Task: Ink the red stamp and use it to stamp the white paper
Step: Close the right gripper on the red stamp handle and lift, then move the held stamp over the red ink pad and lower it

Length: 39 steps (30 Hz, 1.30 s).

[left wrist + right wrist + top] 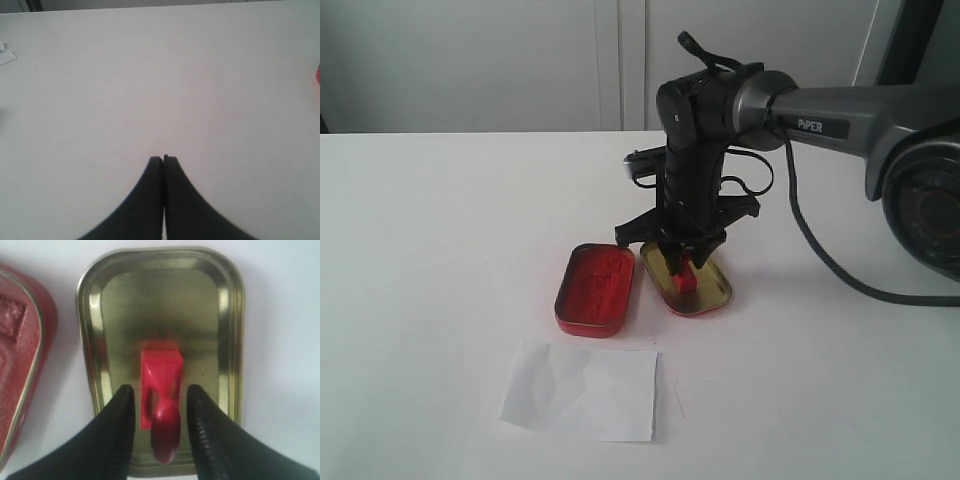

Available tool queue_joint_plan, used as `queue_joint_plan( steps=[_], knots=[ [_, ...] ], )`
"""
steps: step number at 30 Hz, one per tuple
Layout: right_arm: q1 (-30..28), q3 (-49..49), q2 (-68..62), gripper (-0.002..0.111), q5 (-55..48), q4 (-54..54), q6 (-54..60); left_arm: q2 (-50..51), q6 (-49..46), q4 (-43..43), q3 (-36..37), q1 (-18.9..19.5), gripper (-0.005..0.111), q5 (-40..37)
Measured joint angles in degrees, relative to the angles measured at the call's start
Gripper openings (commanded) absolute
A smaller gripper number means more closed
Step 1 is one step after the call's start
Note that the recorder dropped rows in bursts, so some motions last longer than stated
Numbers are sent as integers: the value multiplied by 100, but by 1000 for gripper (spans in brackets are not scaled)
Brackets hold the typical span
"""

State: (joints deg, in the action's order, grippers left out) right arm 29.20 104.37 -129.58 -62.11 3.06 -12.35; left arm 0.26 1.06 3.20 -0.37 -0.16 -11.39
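The right gripper [160, 392] is bracketing the red stamp [161, 372] in the gold-lined tin lid [150, 300], fingers [120, 415] spread, evidently lining up a pinch; the white paper [582, 390] is lying at the lid's 7 o'clock, the left gripper [163, 159] idling with fingers pressed together.

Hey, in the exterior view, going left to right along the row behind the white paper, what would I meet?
red ink-pad tin → gold-lined lid, with the red stamp lying in it and the right gripper open around the stamp
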Motion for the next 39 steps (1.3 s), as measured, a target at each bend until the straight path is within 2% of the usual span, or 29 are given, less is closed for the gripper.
queue_joint_plan(
  steps=[6,10,31,39],
  knots=[
    [0,0,0,21,-22,0,-48,0,0,0,0,0,0,0],
    [0,0,0,0,-56,0,-58,0,0,0,0,0,0,0],
    [24,0,533,0,-71,0,-138,0,0,0,0,0,0,0],
    [408,0,770,0,14,15,227,0,0,0,0,0,0,0]
  ],
)
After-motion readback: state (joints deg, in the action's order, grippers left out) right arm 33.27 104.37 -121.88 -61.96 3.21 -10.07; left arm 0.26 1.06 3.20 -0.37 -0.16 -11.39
